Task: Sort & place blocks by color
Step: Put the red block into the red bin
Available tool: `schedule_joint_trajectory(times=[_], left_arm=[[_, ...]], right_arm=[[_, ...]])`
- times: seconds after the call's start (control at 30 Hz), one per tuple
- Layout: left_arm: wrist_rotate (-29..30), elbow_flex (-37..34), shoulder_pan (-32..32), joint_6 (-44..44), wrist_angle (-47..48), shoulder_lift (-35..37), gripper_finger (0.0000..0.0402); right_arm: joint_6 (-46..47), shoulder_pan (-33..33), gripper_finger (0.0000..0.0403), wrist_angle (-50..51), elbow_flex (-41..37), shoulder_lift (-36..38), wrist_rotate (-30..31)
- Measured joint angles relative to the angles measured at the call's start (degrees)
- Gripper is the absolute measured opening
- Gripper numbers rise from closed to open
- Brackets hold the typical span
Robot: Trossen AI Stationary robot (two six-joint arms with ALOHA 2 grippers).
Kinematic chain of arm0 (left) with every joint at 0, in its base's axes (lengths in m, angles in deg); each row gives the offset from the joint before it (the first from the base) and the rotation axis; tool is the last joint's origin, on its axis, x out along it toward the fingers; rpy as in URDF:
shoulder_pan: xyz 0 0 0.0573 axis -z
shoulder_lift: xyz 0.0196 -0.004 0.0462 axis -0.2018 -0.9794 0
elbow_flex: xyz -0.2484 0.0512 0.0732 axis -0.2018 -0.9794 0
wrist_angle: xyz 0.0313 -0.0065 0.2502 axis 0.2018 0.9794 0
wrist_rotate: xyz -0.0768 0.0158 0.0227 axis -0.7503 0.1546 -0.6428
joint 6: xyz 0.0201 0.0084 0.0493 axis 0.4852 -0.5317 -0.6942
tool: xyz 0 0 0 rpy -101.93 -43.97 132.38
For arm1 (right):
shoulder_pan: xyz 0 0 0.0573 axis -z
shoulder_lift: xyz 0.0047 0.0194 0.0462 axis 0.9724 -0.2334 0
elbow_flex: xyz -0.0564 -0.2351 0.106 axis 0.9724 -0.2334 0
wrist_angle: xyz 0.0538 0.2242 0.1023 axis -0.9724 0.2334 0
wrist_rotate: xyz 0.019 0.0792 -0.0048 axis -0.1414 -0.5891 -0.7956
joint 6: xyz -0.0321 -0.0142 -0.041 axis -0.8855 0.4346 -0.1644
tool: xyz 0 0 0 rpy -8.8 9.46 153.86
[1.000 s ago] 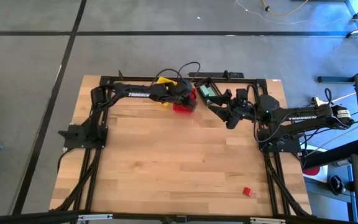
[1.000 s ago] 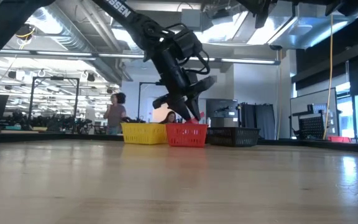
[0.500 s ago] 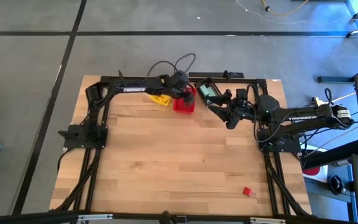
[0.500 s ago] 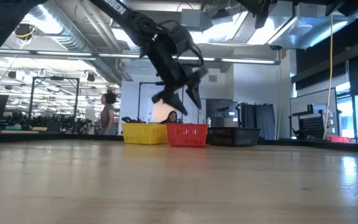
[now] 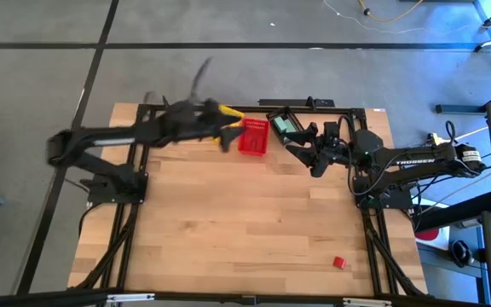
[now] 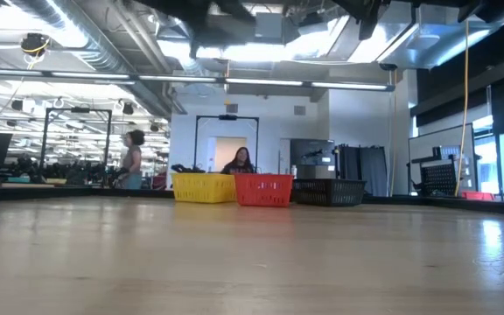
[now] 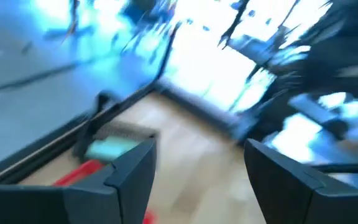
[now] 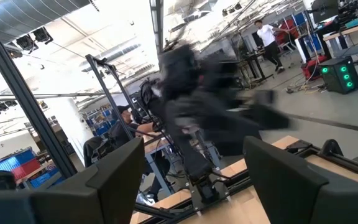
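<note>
Left claw (image 7: 194, 180) spread apart, empty, blurred near upper centre of high view beside red basket (image 5: 253, 136). Right claw (image 8: 191, 180) spread apart, parked upper right. 1 red block (image 5: 339, 263) at lower right of bench (image 5: 245, 222). Risk: fast sweep clipping basket, shifting it.
</note>
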Motion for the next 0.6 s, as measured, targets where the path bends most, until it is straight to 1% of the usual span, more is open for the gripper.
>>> schedule_joint_trajectory(times=[0.1, 0.17, 0.27, 0.4, 0.5, 0.6], left_arm=[[0.8, -9.9, 4.4, 0.1, -9.1, 9.6, 0.0233], [1.3, -15.2, 7.5, 0.1, -11.9, 15.3, 0.0233], [2.2, -20.7, 10.9, -0.1, -14.6, 22.3, 0.0233], [2.4, -24.1, 12.5, -0.1, -15.5, 28.4, 0.0234], [2.4, -24.5, 12.5, -0.1, -15.5, 31.0, 0.0234], [2.4, -24.5, 12.5, -1.3, -15.9, 32.4, 0.0234]], right_arm=[[-0.1, 0.0, 0.0275, 0.0, 0.0, 0.0, 0.0], [-0.2, 0.0, 0.0275, 0.0, 0.0, 0.0, 0.0], [-0.2, 0.0, 0.0275, 0.0, 0.0, 0.0, 0.0], [0.2, 0.0, 0.0275, 0.0, 0.0, 0.0, 0.0], [0.1, 0.0, 0.0275, 0.0, 0.0, 0.0, 0.2], [2.4, 0.0, 0.0275, -0.2, 0.0, 0.0, 1.0]])
